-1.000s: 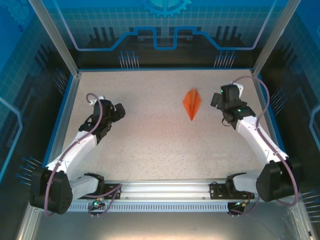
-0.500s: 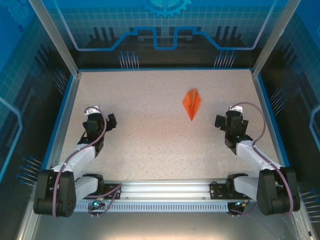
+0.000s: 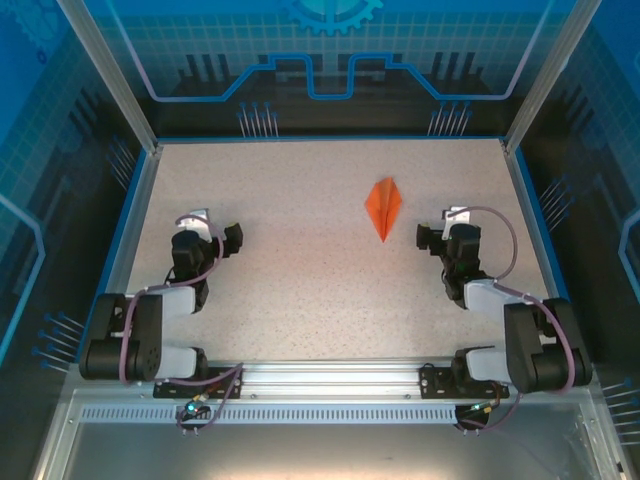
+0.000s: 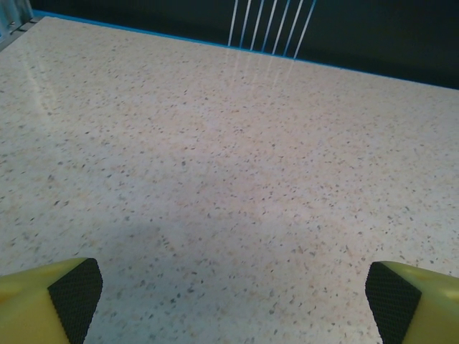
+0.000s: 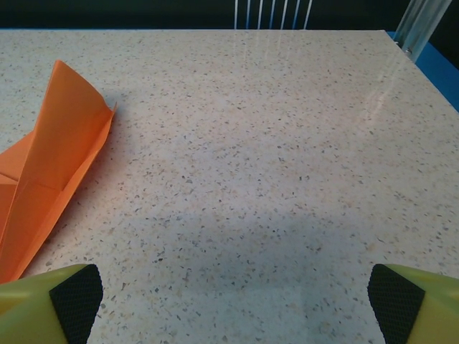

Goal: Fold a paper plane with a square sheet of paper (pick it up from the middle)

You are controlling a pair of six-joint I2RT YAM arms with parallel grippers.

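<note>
Top external view had the paper plane (image 3: 383,207) lying on the speckled table (image 3: 300,290), right of the middle and in the far half. It was a narrow bright orange dart with a centre crease along it and its longer, sharper tip pointing back toward the arms. From where I stood, both arms reached out over the table from their bases at the near edge.

The left gripper (image 3: 231,239) sat over the left side of the table, well apart from the plane, its jaws spread wide. On the left wrist view that gripper (image 4: 233,297) showed a black pad (image 4: 75,295) on a yellow finger in each bottom corner, with bare speckled tabletop between them.

The right gripper (image 3: 425,237) hung near the plane, to its right and a little nearer the bases, not touching it, its jaws likewise spread wide. Right wrist view had that gripper (image 5: 233,297) with its pads in the bottom corners. There the plane (image 5: 54,179) lay off to the left, beyond the left pad and outside the gap. One folded wing was lifted slightly off the table and threw a thin shadow.

Neither gripper held anything, and the plane rested free on the table.
</note>
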